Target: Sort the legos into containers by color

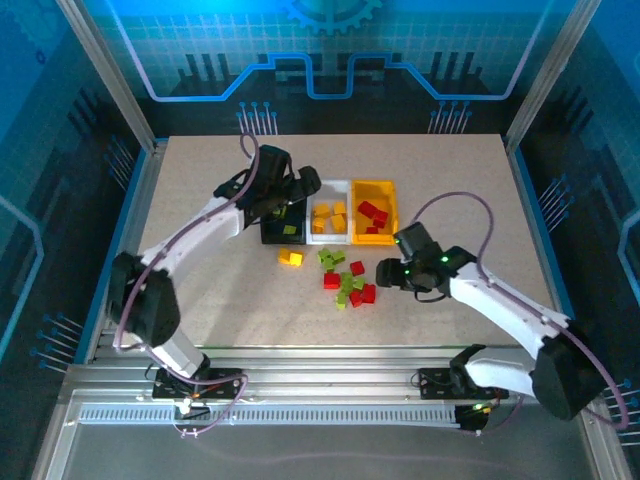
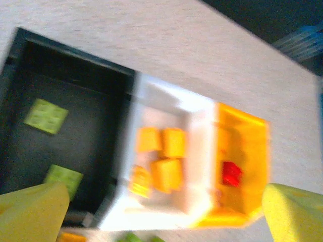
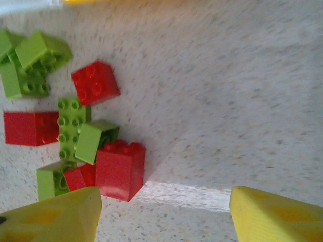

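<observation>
Overhead, the left gripper (image 1: 288, 198) hangs above the black bin (image 1: 270, 238), fingers wide and empty; the right gripper (image 1: 386, 272), fingers parted, empty, hovers just right of the loose legos (image 1: 348, 282).

Left gripper (image 1: 287, 203) reaches upper centre, fingers (image 2: 30, 214) spread wide; right gripper (image 1: 386, 272) sits centre-right, fingers (image 3: 55, 217) parted, empty.
</observation>
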Controlling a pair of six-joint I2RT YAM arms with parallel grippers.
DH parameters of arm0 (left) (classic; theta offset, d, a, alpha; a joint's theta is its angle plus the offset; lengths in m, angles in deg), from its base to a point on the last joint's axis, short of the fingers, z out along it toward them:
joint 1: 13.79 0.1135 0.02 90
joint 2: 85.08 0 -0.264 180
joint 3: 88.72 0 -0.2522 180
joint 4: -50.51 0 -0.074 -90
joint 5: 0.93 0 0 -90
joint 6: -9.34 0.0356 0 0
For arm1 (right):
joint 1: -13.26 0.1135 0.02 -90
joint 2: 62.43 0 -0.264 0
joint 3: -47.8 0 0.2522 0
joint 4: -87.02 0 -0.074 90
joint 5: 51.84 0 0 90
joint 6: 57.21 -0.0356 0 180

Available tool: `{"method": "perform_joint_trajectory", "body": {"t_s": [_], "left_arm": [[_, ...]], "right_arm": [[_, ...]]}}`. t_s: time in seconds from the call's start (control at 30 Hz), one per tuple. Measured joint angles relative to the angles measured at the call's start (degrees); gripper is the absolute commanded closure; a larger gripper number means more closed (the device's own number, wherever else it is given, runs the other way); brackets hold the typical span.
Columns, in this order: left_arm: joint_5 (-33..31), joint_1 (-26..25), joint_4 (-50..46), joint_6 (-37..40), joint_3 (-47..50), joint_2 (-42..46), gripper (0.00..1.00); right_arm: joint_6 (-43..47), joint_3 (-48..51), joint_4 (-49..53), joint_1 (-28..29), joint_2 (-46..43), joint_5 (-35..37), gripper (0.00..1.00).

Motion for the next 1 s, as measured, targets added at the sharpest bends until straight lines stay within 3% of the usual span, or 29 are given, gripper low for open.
{"method": "perform_joint_trajectory", "body": {"t_s": [0.27,0.53,0.67,0.83,1.0], "left_arm": [[2.34,-8.02,2.97,1.09,14.47,14.88,0.01],[2.34,-8.35,1.46,0.92,25.29,21.16,0.01],[2.54,-8.35,1.53,0.57,27.23,22.67,0.01],[2.54,-8.35,1.57,0.52,28.24,22.80,0.01],[2.51,-8.35,1.51,0.50,28.41,23.19,0.01]], "right_arm": [[-1.46,-2.38,-2.49,6.14,11.65,1.01,0.31],[-2.03,-4.33,-3.69,6.95,16.61,1.92,0.32],[-2.27,-4.57,-3.52,7.50,16.92,2.03,0.35],[-2.62,-4.59,-2.21,7.58,16.96,3.50,0.48],[-3.30,-4.59,0.39,7.50,17.29,5.22,0.48]]}}
